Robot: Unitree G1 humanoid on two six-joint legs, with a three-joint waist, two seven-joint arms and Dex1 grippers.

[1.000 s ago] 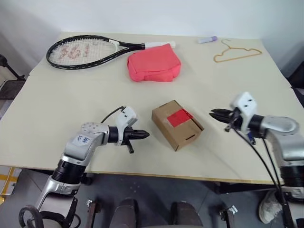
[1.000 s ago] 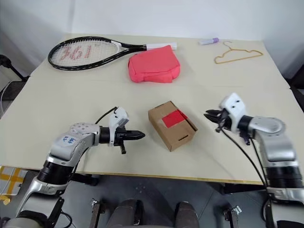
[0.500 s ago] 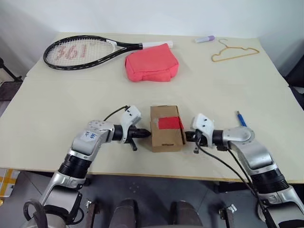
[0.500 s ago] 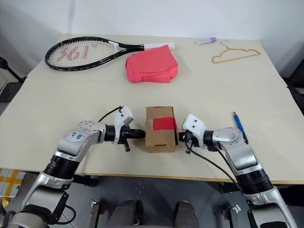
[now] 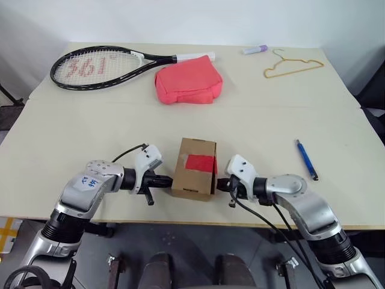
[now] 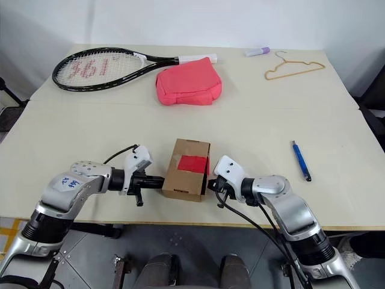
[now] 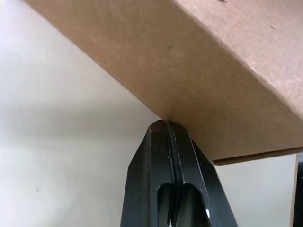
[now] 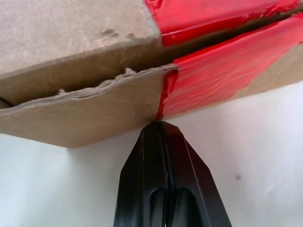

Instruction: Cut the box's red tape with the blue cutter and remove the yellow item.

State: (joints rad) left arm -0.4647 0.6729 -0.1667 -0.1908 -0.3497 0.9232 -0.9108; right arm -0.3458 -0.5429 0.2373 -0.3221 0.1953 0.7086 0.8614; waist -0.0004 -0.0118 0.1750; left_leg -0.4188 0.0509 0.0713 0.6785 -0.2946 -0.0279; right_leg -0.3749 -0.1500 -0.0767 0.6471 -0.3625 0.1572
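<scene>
The table [image 5: 72, 126] carries, beyond the box [image 5: 194, 168], a racket [image 5: 96, 65], a pink-red pouch [image 5: 187, 81], a wire hanger [image 5: 292, 66] and a small lilac marker [image 5: 254, 49]. The box, its red tape [image 5: 200, 162] seemingly split along the seam, sits near the table's front edge. The left gripper [image 5: 163, 179] and right gripper [image 5: 220, 185], both with fingers pressed together and empty, touch the box's opposite sides, while the blue cutter [image 5: 306, 159] lies well to the box's right.
</scene>
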